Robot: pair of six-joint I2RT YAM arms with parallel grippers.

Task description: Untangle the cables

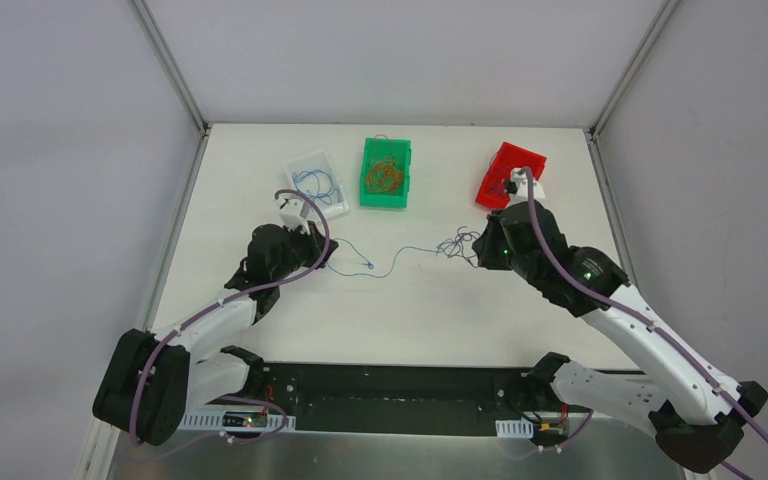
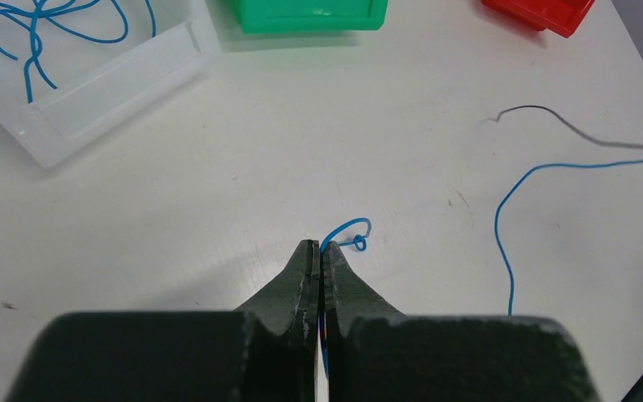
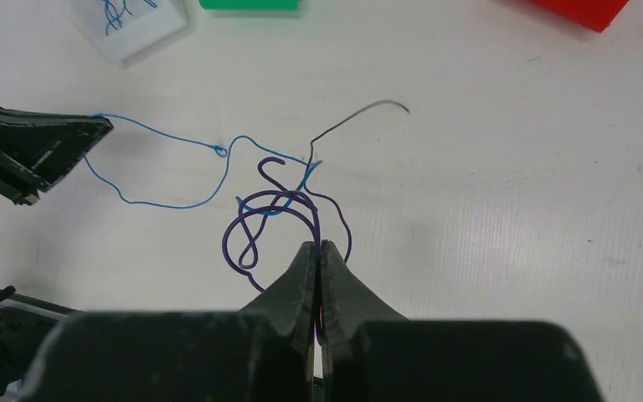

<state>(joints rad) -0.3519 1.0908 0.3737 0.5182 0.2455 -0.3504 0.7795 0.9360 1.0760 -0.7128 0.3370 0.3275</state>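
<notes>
white table point(image 1: 400, 310) in front of me, matte, evenly lit, only soft shadows. plain pale grey walls point(image 1: 60, 150) on three sides, metal corner posts point(image 1: 167, 60) at the back. black strip point(image 1: 390, 395) along my near edge.

blue cable point(image 2: 497, 226): one end disappears between the pinched tips of the left gripper point(image 2: 318, 245); far right of the claw, it runs off the frame.
purple cable point(image 3: 225, 244): gripped stretch hidden inside the right gripper point(image 3: 319, 244).
green bin point(image 2: 310, 15): ahead of the left claw, cropped.
</notes>
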